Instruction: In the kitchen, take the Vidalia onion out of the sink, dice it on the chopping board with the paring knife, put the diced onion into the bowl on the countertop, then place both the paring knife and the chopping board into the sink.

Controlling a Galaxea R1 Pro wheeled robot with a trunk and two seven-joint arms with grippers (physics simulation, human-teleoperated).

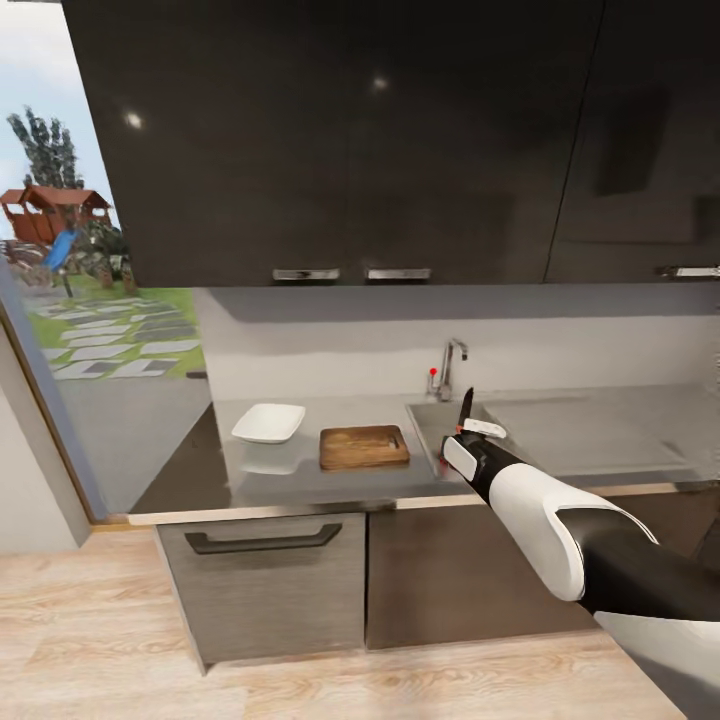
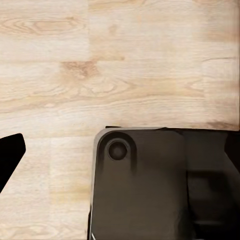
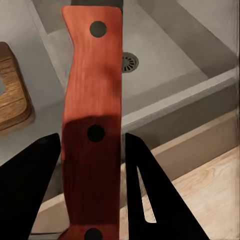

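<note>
My right gripper (image 1: 463,438) is shut on the paring knife (image 1: 466,406), whose dark blade points up over the front of the sink (image 1: 428,422). In the right wrist view the red-orange handle (image 3: 92,100) sits between the black fingers (image 3: 30,190), with the grey basin (image 3: 165,55) and its drain beyond. The brown chopping board (image 1: 364,446) lies on the countertop (image 1: 600,430) left of the sink, and the white bowl (image 1: 268,422) stands further left. The Vidalia onion is out of view. My left gripper (image 2: 122,150) hangs open over the floor, one fingertip (image 2: 11,155) at the frame's edge.
A chrome faucet (image 1: 452,365) with a red knob stands behind the basin. Dark wall cabinets (image 1: 340,140) hang above the counter, and a drawer with a handle (image 1: 262,540) sits below. A large window (image 1: 100,330) is at the left. The robot's dark base (image 2: 150,190) is on the wood floor.
</note>
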